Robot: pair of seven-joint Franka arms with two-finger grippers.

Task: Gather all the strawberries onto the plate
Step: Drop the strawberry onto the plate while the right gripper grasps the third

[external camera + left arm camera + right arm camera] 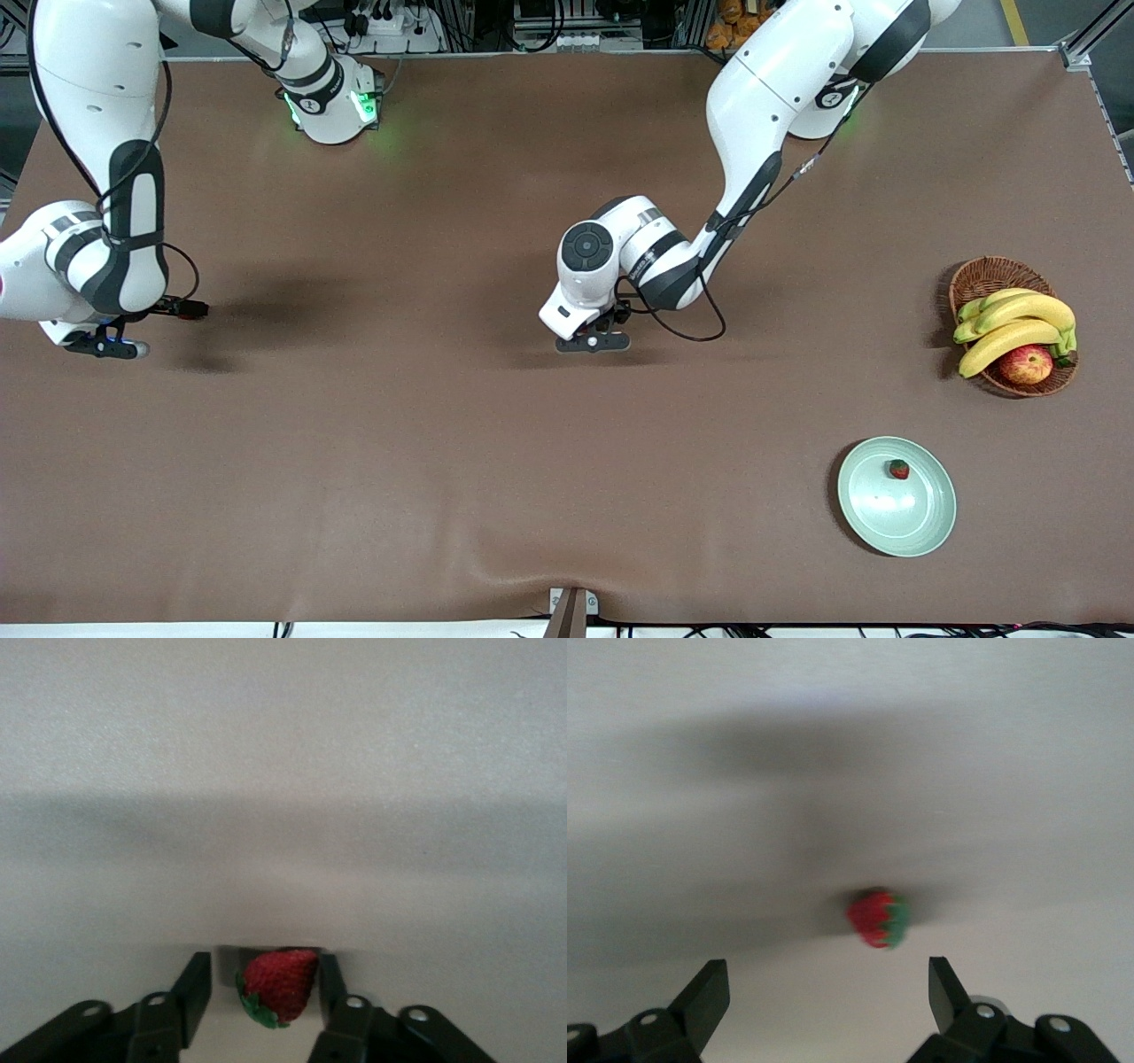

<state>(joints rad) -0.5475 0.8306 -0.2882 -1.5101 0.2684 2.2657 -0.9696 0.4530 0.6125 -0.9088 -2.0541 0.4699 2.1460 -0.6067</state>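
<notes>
Left claw (pixel 261 992) down at mid-counter (pixel 443 443), fingers bracketing a strawberry (pixel 276 985) with one side not yet touching: seat both pads before lifting toward the plate (pixel 921 532); right claw (pixel 824 992) spread wide over another strawberry (pixel 877 918).

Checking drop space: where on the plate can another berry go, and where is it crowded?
The plate holds one strawberry near the rim closest to the basket; the rest of the dish is bare. The basket is packed with bananas and an apple. Bare tabletop borders the plate toward the left claw.
</notes>
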